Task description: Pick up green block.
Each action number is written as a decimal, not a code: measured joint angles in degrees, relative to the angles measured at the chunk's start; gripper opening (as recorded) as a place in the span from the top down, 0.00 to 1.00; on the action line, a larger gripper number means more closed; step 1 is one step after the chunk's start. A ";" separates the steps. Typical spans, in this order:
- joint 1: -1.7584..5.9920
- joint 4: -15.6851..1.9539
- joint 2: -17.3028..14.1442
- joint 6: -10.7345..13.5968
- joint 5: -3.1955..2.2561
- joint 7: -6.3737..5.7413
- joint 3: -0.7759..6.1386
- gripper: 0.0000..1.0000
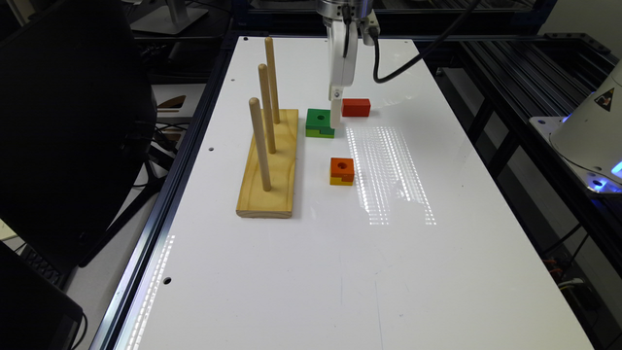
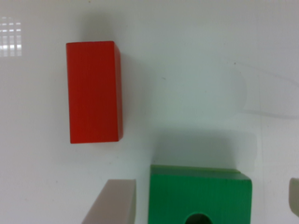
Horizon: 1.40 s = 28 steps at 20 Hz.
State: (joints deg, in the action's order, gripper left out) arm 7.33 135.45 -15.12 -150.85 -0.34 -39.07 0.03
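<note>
- The green block (image 1: 320, 123) sits on the white table (image 1: 340, 267), just beside the wooden peg stand (image 1: 268, 165) and between that stand and the red block (image 1: 355, 107).
- The gripper (image 1: 335, 119) is near the green block. In the exterior view, one white finger stands against the block's side that faces the red block.
- In the wrist view the green block (image 2: 200, 195) lies between the two fingers: one finger (image 2: 112, 201) just off one side, the edge of the other (image 2: 294, 192) a little off the opposite side. The claw is spread wide, pinching nothing yet.
- The block looks roughly square, so no long axis matters; the fingers face two opposite flat sides.
- My reading: the claw is still off to the block's right in the exterior view and needs to move left over it and come down before closing.
- The red block (image 2: 95, 92) lies near the green block but apart from it, outside the fingers.
- An orange block (image 1: 342, 170) rests apart from the green block, also near the stand.
- The stand's three pegs are bare; no container is in use.
</note>
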 joint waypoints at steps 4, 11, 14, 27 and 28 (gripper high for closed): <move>0.00 -0.02 0.00 0.00 0.00 0.00 0.00 0.00; 0.04 -0.26 0.00 -0.02 0.00 0.01 0.00 0.00; 0.05 -0.75 -0.04 -0.01 0.00 0.01 0.00 0.00; 0.07 -2.17 -0.96 -0.01 -0.01 0.03 0.00 0.00; 0.07 -2.18 -0.97 -0.01 -0.01 0.03 0.00 0.00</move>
State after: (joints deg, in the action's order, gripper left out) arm 7.40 133.27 -16.09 -150.87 -0.34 -39.04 0.03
